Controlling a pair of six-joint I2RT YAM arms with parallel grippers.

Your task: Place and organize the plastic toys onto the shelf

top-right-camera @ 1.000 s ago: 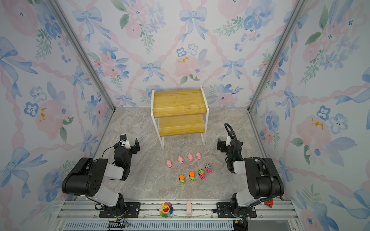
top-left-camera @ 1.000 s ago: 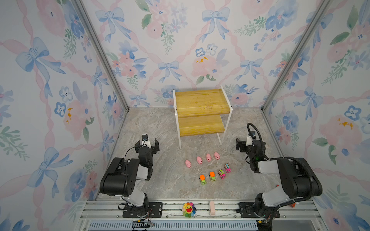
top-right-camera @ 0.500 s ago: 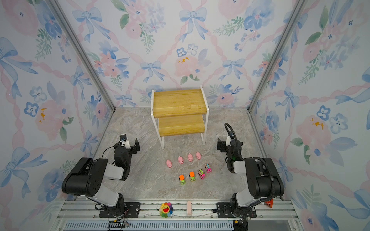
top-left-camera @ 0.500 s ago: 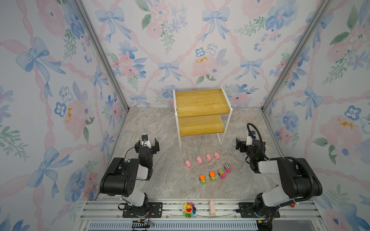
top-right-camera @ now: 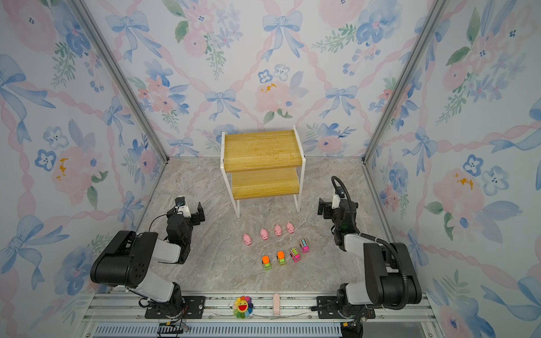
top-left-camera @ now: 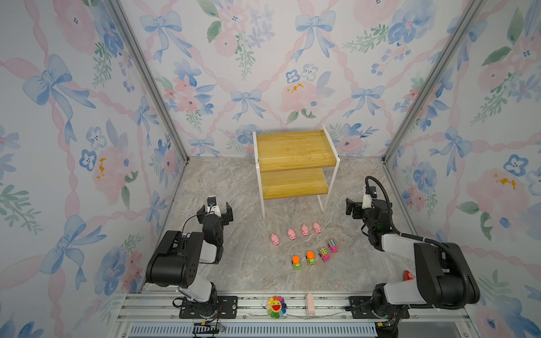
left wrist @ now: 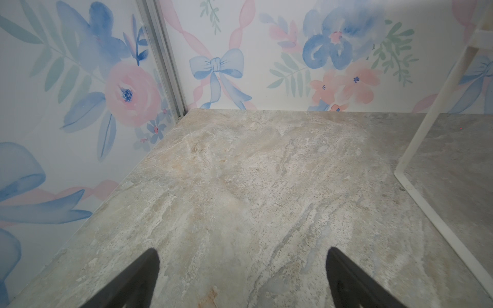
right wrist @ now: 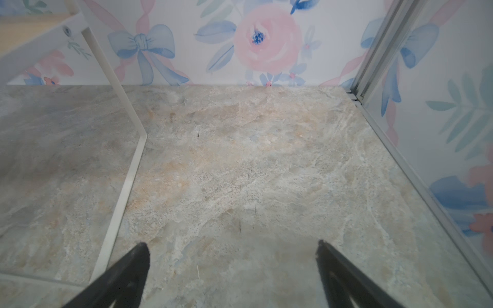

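Now — marbled tabletop [top-left-camera: 234, 187] | floral bow-print walls [top-left-camera: 263, 73] | shelf [top-left-camera: 295, 146] at back | left claw [left wrist: 242, 252] released | right claw [right wrist: 232, 246] released

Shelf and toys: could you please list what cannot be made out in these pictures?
Lower board: its rear hidden under the upper board in both top views.
Pigs and trucks: too small for detail in top views; outside both wrist views.
Red item: mostly hidden behind the right arm in a top view.
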